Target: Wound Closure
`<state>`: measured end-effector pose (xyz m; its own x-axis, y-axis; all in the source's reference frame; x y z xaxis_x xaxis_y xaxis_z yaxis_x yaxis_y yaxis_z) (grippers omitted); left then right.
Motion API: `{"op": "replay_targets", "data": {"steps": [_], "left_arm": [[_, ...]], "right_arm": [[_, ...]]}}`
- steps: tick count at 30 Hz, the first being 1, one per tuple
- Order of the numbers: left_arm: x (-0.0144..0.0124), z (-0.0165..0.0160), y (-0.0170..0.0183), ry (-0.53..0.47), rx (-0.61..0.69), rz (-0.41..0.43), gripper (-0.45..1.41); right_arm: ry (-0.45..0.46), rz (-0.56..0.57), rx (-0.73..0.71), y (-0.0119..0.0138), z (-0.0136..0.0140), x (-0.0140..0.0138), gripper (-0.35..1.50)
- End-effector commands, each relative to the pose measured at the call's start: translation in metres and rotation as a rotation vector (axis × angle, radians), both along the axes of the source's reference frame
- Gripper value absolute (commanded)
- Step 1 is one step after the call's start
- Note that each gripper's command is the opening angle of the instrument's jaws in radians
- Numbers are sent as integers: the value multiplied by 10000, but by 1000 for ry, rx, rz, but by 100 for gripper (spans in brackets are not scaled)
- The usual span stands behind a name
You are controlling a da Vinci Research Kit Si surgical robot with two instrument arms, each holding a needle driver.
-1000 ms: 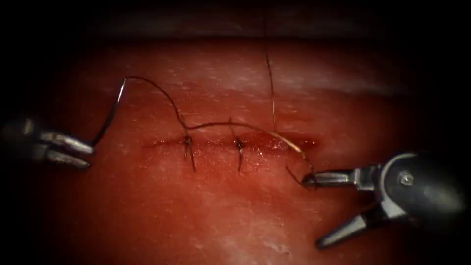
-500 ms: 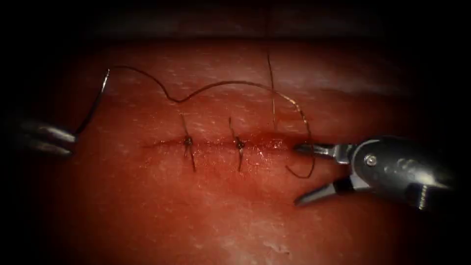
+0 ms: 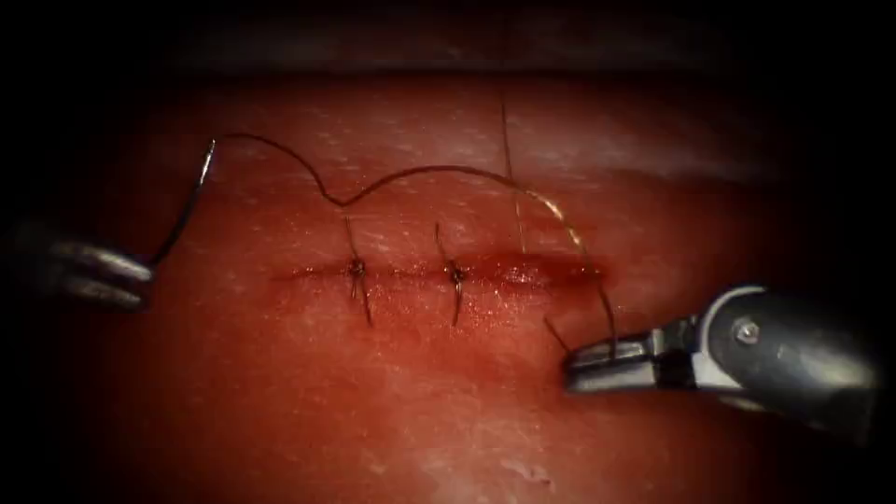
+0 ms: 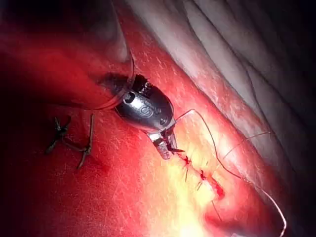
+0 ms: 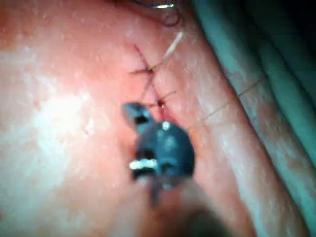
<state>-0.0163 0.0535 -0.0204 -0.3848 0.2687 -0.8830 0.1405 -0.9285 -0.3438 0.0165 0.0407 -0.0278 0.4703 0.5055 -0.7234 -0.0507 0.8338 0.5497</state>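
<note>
— What does the needle [image 3: 183,210] look like from where you stand?

— Thin, dark, curved, clear of the tissue [image 3: 308,411], well out to the left of the cut [image 3: 439,273]. The left hand [image 3: 140,277] is clamped on its lower end; the curve rises to the upper end where the thread [image 3: 439,170] joins it.

— And the thread?

— It dips, then arches over the two finished stitches [image 3: 358,271] and drops to the right hand [image 3: 571,366], which is closed on it just below the cut's right end. A short tail [image 3: 556,333] pokes out of the tissue right beside those jaws.

— How's the cut itself?

— A horizontal line, two knots across it, red fluid [image 3: 523,272] pooling at the unstitched right end.

— Any room to move?

— Plenty of bare tissue below the cut and between the two hands. The tissue's far edge [image 3: 448,79] lies well above the cut, with a separate strand [image 3: 511,173] running up towards it.
</note>
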Motion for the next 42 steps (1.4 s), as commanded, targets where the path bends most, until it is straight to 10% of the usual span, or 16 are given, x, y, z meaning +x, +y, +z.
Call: {"op": "replay_targets", "data": {"steps": [1,21,22,26,34,42], "left_arm": [[-4,7,1,-3,0,4,-35],[-5,10,-4,-6,7,15,-35],[-5,11,-4,-5,6,15,-35],[-6,12,-5,-5,12,16,-35],[-6,18,-8,-3,13,19,-35],[-6,18,-8,-5,14,23,-35]], "right_arm": [[4,-9,3,-2,3,8,-35],[90,-209,46,-33,-39,28,-35],[102,-229,48,-34,-38,28,-26],[57,-122,-96,-19,-28,22,133],[-236,22,-296,23,35,-33,132],[-246,209,-247,43,59,-37,132]]}}
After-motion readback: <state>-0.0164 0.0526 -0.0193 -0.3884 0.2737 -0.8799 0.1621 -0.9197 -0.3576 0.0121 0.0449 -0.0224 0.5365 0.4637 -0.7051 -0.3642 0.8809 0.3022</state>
